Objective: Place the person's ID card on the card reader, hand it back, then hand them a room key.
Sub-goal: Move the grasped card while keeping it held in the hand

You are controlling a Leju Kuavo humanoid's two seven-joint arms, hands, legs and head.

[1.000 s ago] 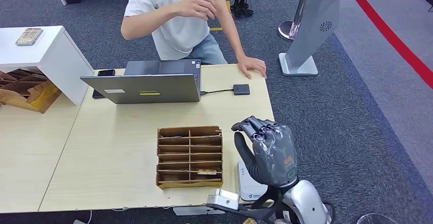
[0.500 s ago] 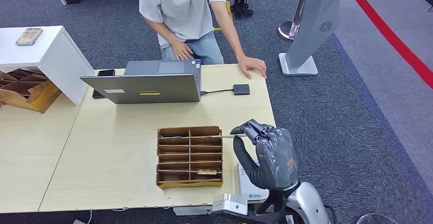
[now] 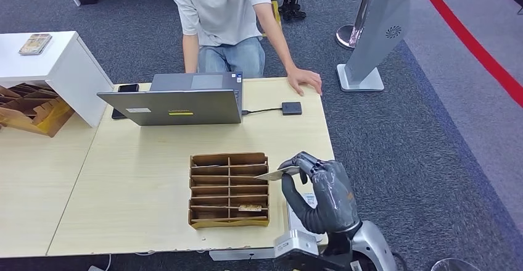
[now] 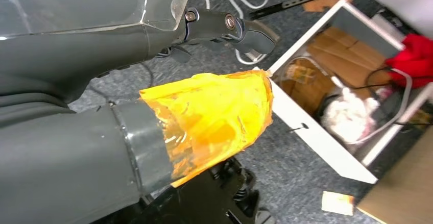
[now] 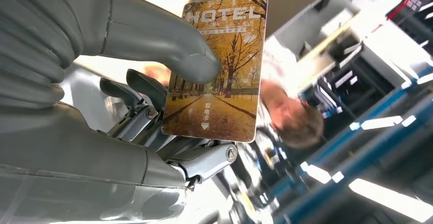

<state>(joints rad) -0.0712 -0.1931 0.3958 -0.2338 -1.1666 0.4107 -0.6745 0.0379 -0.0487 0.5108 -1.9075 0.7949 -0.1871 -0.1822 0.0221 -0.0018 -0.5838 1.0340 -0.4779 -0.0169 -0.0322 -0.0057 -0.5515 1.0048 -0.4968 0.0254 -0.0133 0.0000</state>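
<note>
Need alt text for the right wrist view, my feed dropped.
The robot's right hand pinches a yellow autumn-tree card printed HOTEL between its thick grey thumb and darker fingers. Behind it, blurred, are a person and bright blue-framed shelving.

Dark grey carpet (image 3: 401, 135) with a red stripe (image 3: 475, 49) surrounds pale wooden tables (image 3: 142, 160).

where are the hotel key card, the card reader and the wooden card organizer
hotel key card (image 5: 217, 71): right wrist view, middle of its printed face
card reader (image 3: 292, 108): head view, centre of its dark top
wooden card organizer (image 3: 229, 159): head view, its far rim
</note>
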